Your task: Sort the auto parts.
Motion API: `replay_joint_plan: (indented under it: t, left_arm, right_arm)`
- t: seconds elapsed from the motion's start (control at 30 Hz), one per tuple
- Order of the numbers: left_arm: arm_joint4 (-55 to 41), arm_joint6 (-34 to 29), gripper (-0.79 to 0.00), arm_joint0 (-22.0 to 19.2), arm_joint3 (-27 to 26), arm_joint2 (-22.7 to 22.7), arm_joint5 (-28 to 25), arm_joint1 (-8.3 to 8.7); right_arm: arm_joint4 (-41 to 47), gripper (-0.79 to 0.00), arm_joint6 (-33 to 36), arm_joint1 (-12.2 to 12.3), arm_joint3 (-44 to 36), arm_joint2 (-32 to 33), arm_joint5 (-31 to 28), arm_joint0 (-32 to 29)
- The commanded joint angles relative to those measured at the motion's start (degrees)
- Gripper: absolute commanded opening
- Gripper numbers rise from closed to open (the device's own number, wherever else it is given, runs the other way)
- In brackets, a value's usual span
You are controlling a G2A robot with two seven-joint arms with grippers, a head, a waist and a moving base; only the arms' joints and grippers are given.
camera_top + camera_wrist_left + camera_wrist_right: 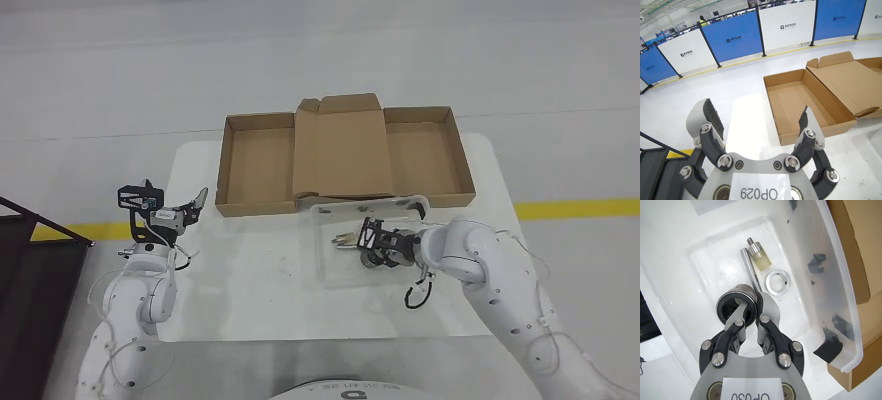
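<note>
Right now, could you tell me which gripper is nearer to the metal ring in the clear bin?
Right. The right gripper is inside the bin, clamped on the black bearing beside the metal ring; the left gripper hangs open at the table's left edge.
</note>
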Motion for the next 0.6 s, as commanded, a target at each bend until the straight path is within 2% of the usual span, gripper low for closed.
replay_joint_plan:
  t: [0.0,0.4,0.57]
  left_arm:
    - [0.00,0.00,0.000,0.00,0.00,0.00,0.00,0.00]
    - [0.00,0.00,0.000,0.00,0.00,0.00,0.00,0.00]
    - [0.00,0.00,0.000,0.00,0.00,0.00,0.00,0.00]
  right_arm:
    - [0.93,-0.785,-0.56,0.37,0.12,1.83,-0.29,-0.46]
    - [7.76,-0.785,-6.09,2.60,-0.62,12.80,-4.59,-4.87]
    - [12.53,-0.785,-11.01,3.13,-0.10,15.87,-6.26,-5.76]
